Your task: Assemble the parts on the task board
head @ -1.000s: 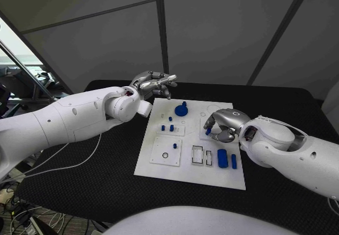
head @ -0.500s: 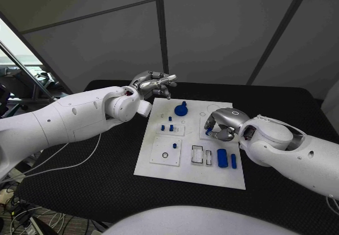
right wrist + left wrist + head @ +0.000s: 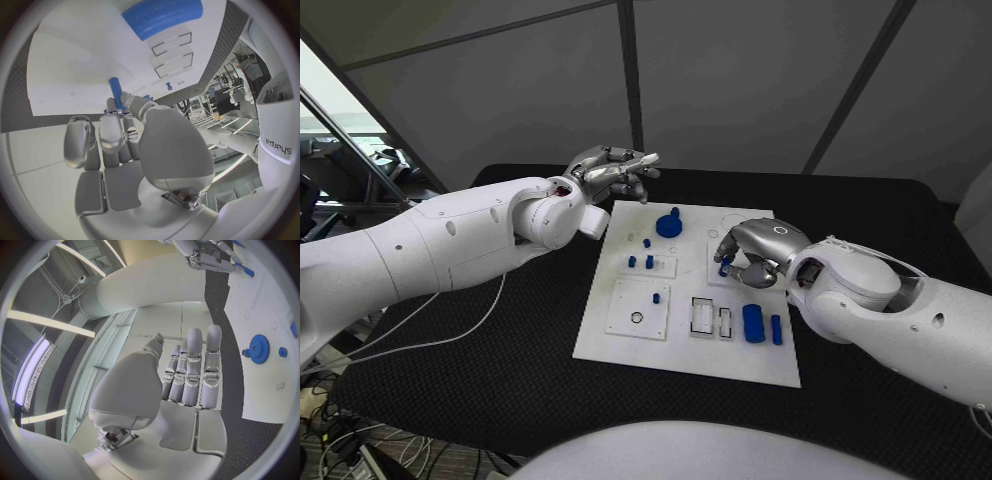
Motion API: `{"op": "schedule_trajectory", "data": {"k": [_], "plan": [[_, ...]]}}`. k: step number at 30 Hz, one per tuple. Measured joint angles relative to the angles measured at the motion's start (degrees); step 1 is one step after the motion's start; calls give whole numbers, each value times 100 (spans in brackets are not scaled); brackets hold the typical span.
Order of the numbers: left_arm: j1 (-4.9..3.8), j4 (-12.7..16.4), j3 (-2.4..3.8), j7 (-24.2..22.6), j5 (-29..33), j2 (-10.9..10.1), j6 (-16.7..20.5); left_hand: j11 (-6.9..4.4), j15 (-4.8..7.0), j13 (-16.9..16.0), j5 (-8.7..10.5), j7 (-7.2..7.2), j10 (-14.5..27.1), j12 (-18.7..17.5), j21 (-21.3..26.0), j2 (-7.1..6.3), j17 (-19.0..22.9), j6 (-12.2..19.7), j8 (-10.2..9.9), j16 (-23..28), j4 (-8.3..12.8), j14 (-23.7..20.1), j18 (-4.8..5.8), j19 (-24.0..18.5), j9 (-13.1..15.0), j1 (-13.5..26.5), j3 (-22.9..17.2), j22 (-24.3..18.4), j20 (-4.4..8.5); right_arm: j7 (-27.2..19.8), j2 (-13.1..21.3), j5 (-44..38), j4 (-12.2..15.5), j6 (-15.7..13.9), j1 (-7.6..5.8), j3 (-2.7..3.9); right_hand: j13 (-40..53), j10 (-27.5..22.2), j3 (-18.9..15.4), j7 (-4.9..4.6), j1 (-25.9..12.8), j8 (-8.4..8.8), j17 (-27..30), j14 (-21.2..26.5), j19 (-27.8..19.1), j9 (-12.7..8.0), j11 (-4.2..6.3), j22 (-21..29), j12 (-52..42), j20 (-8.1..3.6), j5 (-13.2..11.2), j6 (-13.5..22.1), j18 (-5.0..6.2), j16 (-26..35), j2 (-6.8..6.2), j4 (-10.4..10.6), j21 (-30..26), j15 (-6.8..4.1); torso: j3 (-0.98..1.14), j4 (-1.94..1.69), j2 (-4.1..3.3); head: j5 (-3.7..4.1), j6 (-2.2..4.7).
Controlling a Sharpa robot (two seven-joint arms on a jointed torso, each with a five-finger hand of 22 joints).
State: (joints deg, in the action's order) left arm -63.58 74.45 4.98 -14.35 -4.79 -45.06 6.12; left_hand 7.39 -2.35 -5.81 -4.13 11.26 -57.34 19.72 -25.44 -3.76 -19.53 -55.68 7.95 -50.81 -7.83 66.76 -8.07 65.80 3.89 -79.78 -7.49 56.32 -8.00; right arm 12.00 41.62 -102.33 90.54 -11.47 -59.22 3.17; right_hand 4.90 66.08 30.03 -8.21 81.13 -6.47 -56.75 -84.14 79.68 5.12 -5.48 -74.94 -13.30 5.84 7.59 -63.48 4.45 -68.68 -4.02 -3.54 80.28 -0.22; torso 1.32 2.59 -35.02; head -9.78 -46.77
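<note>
**Right robot hand pinches a blue peg over the board**

My right robot hand (image 3: 759, 252) hangs over the right side of the board (image 3: 625, 345), fingers curled, pinching a small blue peg (image 3: 723, 268) between thumb and fingertip. In the right wrist view the peg (image 3: 116, 92) is a smooth round stick poking out past the fingers (image 3: 112, 131), above the white plate.

My left robot hand (image 3: 612, 171) is raised beyond the board's far left corner, well apart from the parts. Its fingers (image 3: 195, 365) lie straight and side by side, holding nothing.

The board is a flat white plate in the middle of the matte black tabletop (image 3: 473, 370). On it I see a blue gear (image 3: 671, 224) near the far edge, toothed in the left wrist view, short blue pins (image 3: 649, 262) standing near the middle, and two rounded blue bars (image 3: 754, 323) lying near the right edge beside rectangular slots (image 3: 702, 316). A thin white cable (image 3: 444, 335) runs across the tabletop at left. Nothing stands between the right hand and the plate under it.
</note>
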Motion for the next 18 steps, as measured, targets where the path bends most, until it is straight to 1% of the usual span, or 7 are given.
{"op": "schedule_trajectory", "data": {"k": [7,8,11,13,14,15,18], "plan": [[0,-5,0,4,0,1,-1,-18,0,0,0,0,18,0,0,0,0,0,13,0,0,0,0,0,0,0,0,0,0,45,295,-7,530,-127,-10,12,9,0,0,0,0,0,-8,0,21,-8,0,0,0,-21,-12,0,0,-18,0,0,17,0,-3,7,5,13,25],[0,-6,0,5,0,2,-1,-18,0,0,0,0,18,0,0,0,0,0,13,0,0,0,0,0,0,0,0,0,0,52,329,-5,605,-143,-18,23,9,0,0,0,0,0,-11,0,21,-8,0,0,1,-21,3,0,0,-23,0,0,25,0,-3,8,5,9,26],[0,-8,0,6,0,7,-2,-18,0,0,0,0,17,0,0,0,0,0,13,0,0,0,0,0,0,0,0,0,0,74,402,7,854,-200,-60,81,9,0,0,0,0,0,-11,0,21,-10,0,1,2,-21,6,0,0,-23,0,0,25,0,-3,8,6,0,29],[0,-11,0,7,1,15,-3,-18,0,0,0,0,17,0,0,0,5,0,13,0,0,0,0,0,0,0,0,1,0,80,406,24,980,-240,-80,97,9,0,0,0,0,1,-21,0,21,-10,0,1,10,-21,7,1,-5,-23,0,0,25,0,-3,2,5,-8,27],[0,-13,0,7,1,19,-4,-18,0,0,0,0,17,0,3,0,5,0,13,0,0,0,0,0,0,0,0,-3,0,81,398,36,1033,-258,-84,102,9,0,0,0,0,1,-22,0,21,-10,0,1,10,-21,7,1,-25,-23,0,0,25,0,-3,-2,5,-11,27],[0,-15,0,8,1,25,-4,-18,0,0,0,11,17,0,22,0,5,12,13,0,0,0,0,0,0,0,0,-6,0,81,373,56,1079,-281,-87,105,9,0,0,0,0,1,-22,0,21,-11,0,1,11,-21,15,1,-94,-23,0,0,25,0,-3,-6,5,-16,35],[0,-16,0,8,1,38,-8,-18,0,0,0,21,17,0,22,0,5,21,13,0,0,0,0,0,0,0,0,-7,0,70,252,124,1121,-325,-90,107,9,0,0,0,0,2,-22,0,21,-12,0,1,12,-21,39,1,-93,-39,-1,-1,25,0,-3,-14,4,-56,59]]}}
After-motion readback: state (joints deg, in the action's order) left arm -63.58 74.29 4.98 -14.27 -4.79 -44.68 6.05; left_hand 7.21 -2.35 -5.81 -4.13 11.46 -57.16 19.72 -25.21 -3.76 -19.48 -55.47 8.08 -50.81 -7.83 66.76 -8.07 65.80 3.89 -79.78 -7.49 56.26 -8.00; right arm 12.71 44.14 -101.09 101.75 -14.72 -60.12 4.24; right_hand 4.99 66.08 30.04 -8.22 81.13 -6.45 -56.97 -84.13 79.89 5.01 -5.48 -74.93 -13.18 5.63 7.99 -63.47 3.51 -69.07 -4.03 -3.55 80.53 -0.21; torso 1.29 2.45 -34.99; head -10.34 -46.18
